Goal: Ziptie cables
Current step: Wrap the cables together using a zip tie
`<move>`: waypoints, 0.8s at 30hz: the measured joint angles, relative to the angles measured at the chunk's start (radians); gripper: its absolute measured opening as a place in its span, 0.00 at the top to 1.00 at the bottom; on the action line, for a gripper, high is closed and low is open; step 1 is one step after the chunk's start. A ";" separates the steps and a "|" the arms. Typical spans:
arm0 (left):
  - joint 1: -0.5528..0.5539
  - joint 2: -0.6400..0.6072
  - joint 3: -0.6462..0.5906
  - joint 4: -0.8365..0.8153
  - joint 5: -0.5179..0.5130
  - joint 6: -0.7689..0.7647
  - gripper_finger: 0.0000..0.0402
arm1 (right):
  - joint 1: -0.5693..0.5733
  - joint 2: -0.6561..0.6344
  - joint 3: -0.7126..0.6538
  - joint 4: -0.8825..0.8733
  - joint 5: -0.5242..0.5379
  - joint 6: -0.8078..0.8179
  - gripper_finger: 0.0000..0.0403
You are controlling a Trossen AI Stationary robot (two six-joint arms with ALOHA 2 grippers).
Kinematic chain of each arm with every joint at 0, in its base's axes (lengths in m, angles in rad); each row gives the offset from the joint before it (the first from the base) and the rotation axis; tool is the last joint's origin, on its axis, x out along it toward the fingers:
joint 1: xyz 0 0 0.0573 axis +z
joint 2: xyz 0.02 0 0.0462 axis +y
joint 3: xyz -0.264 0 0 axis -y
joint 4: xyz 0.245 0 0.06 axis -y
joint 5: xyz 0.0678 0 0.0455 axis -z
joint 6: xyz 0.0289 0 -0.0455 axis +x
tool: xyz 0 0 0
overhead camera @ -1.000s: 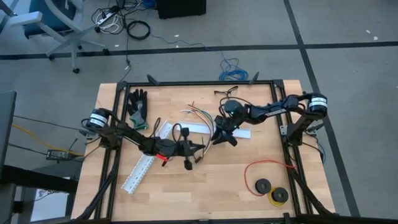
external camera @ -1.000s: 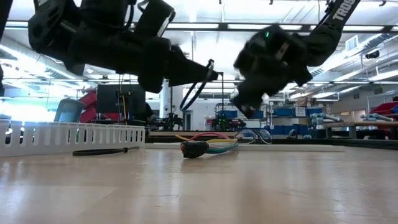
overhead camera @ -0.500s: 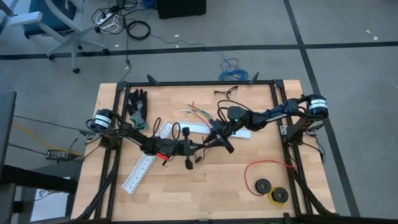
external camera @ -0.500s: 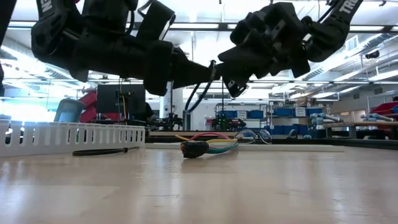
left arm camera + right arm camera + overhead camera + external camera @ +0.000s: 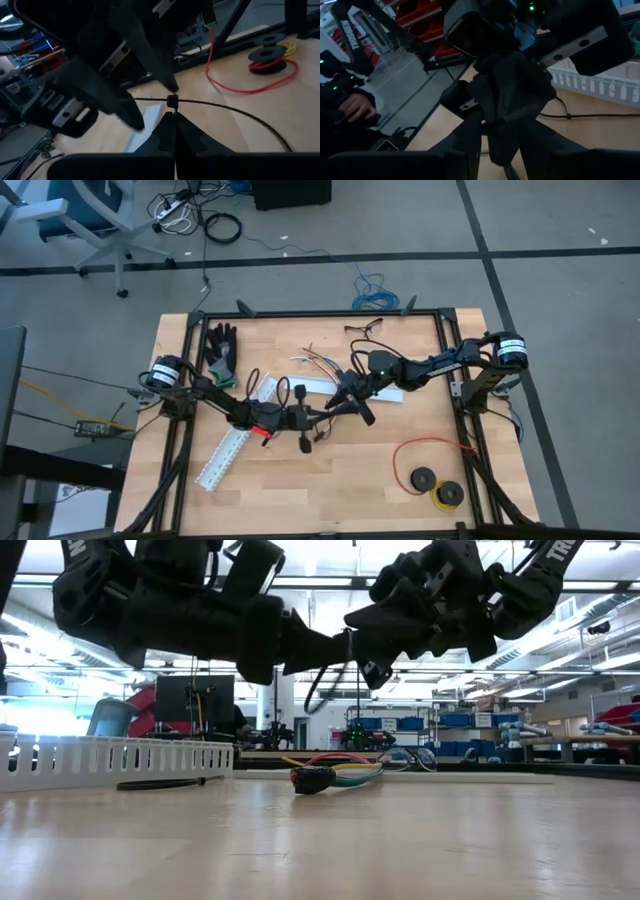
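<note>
The cables [image 5: 335, 775], a loose multicoloured bundle ending in a dark plug, lie flat; left pincer [image 5: 322, 418] closed, right pincer [image 5: 333, 406] narrow.

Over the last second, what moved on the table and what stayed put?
The right gripper rose and turned a little and is now beside the left gripper at the black zip tie, which the left one holds shut. The right fingers have not yet closed on the tie. The cables, the slotted channel and the red wire loop stayed where they were.
</note>
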 joint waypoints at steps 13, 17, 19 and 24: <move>0.014 0.000 0.008 -0.009 0.011 0.005 1.00 | -0.014 0.000 0.000 -0.007 -0.012 0.045 0.72; 0.020 0.000 0.008 -0.027 0.015 0.001 1.00 | -0.014 0.000 0.000 -0.004 -0.012 0.036 0.74; 0.021 0.000 0.008 -0.026 0.015 -0.001 1.00 | -0.014 0.000 0.000 0.005 -0.011 0.036 0.78; 0.020 0.000 0.008 -0.029 0.015 -0.004 1.00 | -0.015 0.000 0.000 0.011 -0.011 0.034 0.93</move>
